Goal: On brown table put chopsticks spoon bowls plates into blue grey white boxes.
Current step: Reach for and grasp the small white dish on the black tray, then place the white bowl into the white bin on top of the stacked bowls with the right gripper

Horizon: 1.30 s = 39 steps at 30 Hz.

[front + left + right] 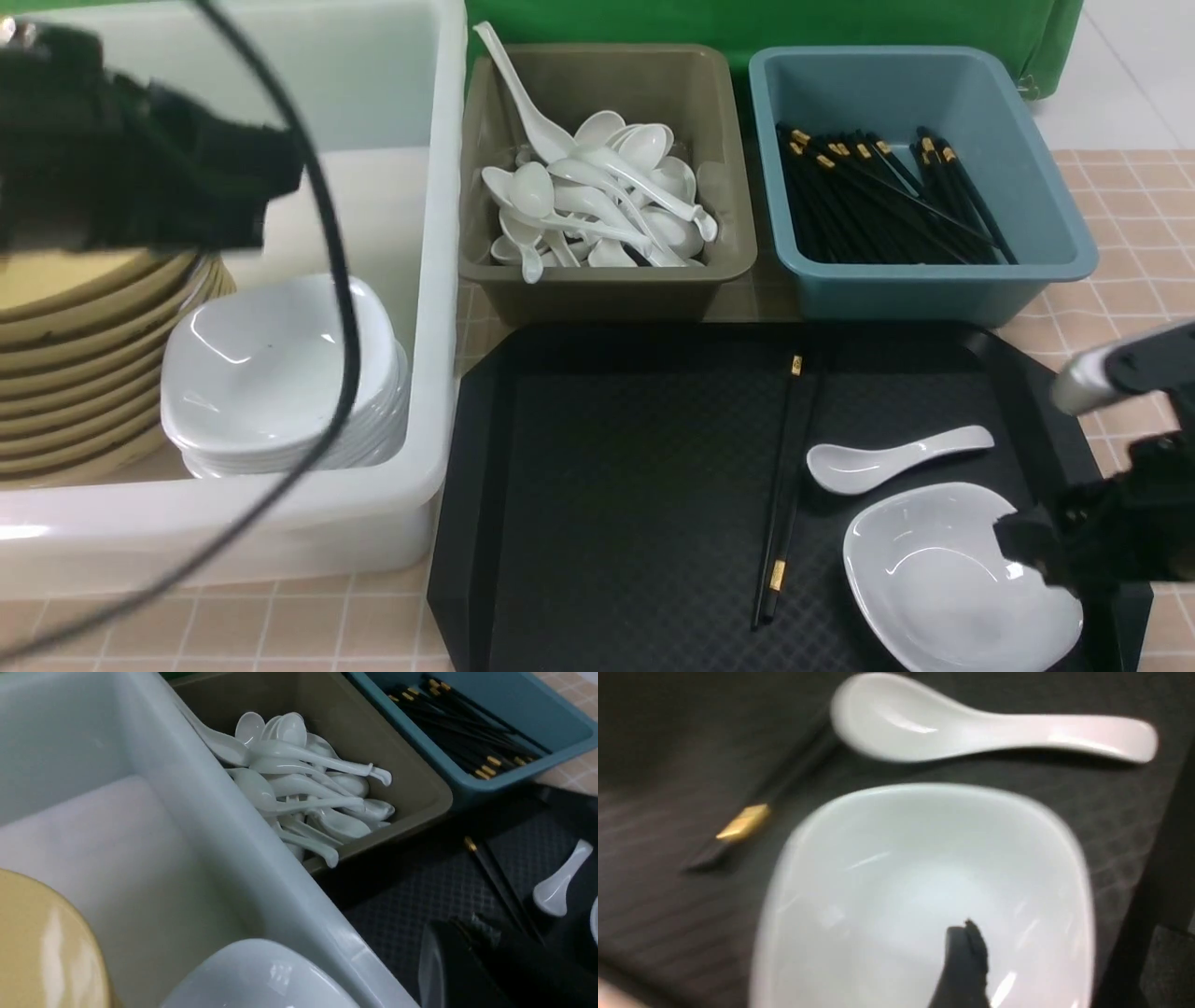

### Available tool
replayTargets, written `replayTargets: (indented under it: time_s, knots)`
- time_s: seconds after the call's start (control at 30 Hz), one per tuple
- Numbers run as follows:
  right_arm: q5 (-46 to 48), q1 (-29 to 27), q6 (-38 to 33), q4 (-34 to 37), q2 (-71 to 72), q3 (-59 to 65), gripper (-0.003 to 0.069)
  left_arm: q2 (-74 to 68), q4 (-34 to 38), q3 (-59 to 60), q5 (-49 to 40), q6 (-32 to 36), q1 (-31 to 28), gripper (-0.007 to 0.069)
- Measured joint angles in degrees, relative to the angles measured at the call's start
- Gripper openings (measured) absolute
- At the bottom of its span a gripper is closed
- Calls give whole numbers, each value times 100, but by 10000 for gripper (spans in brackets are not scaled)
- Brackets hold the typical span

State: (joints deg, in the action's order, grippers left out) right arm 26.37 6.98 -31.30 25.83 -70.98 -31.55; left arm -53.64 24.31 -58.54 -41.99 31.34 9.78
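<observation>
Holds left hand (266,187) pressed together, translucent white plastic tub (434,280) below; cannot tell for right hand (1027,546), glossy white square dish (934,569) below.

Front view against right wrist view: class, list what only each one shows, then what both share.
Only the front view: the white tub with yellow bowls and stacked plates, the olive-grey box of spoons, the teal-blue box of chopsticks.
Only the right wrist view: a close look at a black fingertip over the plate.
Both: the loose spoon, that plate and the chopstick pair on the black tray.
</observation>
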Motion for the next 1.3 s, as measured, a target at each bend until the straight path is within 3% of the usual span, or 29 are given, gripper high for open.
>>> replayTargets:
  time_s: [0.17, 0.27, 0.43, 0.63, 0.77, 0.87, 0.97, 1.03, 1.17, 1.3]
  knots:
    - [40, 0, 252, -17, -1073, -316, 470, 1199, -1095, 732, 302, -482, 101, 7]
    - [322, 0, 302, -21, -1397, -497, 361, 2053, -2233, 1345, 463, -1211, 106, 7]
    - [792, 0, 277, 5, -1407, -793, 125, 3252, -4437, 2380, 501, -3253, 111, 7]
    - [1642, 0, 303, -20, -922, -1428, 83, 4199, -5968, 3178, 355, -5274, 111, 7]
    - [2080, 0, 347, 156, -480, -2169, 82, 4565, -6546, 3572, 530, -5950, 111, 7]
    - [2154, 14, 274, 664, -348, -2582, 82, 4712, -6750, 3826, 812, -6206, 111, 7]
    - [1959, 396, -365, 2142, -435, -3152, 82, 4900, -6939, 4067, 1269, -6316, 111, 7]
    - [1805, 638, -662, 2657, -523, -3255, 82, 4927, -6968, 4079, 1358, -6328, 111, 7]
    - [1052, 1761, -2065, 4656, -1296, -3544, 82, 4944, -6999, 4085, 1446, -6346, 111, 7]
    - [570, 2590, -3484, 5866, -2245, -3995, 82, 4944, -7005, 4098, 1449, -6355, 111, 7]
